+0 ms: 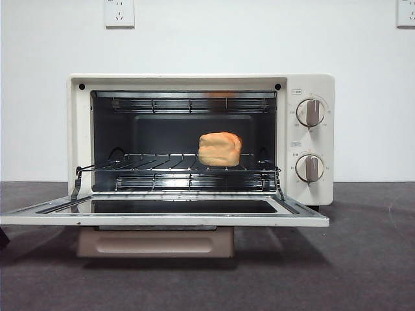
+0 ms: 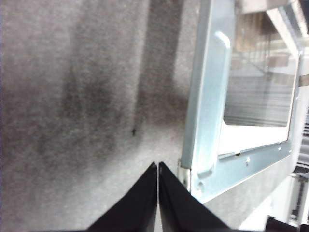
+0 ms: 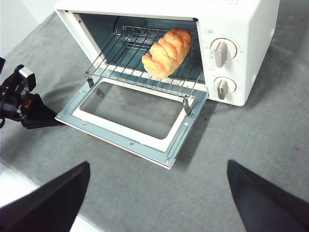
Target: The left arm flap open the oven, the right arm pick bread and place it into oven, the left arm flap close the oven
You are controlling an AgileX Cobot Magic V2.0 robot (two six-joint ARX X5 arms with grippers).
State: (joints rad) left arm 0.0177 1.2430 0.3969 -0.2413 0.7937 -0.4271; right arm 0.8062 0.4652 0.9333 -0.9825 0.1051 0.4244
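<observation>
The cream-white oven (image 1: 311,84) stands with its door (image 1: 162,219) flapped down flat and its taupe handle (image 1: 155,243) hanging below. The golden bread (image 1: 220,149) lies on the wire rack (image 1: 175,165) inside, right of centre, and shows in the right wrist view (image 3: 166,50). My left gripper (image 2: 158,164) is shut and empty, low over the table beside the door's metal frame (image 2: 207,96); the right wrist view shows it (image 3: 46,118) at the door's left corner. My right gripper (image 3: 158,163) is open and empty, held high in front of the oven.
Two round knobs (image 1: 310,139) sit on the oven's right panel. The table has a dark grey mat (image 1: 363,259). Wall sockets (image 1: 119,13) are on the white wall behind. The table's pale edge (image 3: 14,174) is near the left arm.
</observation>
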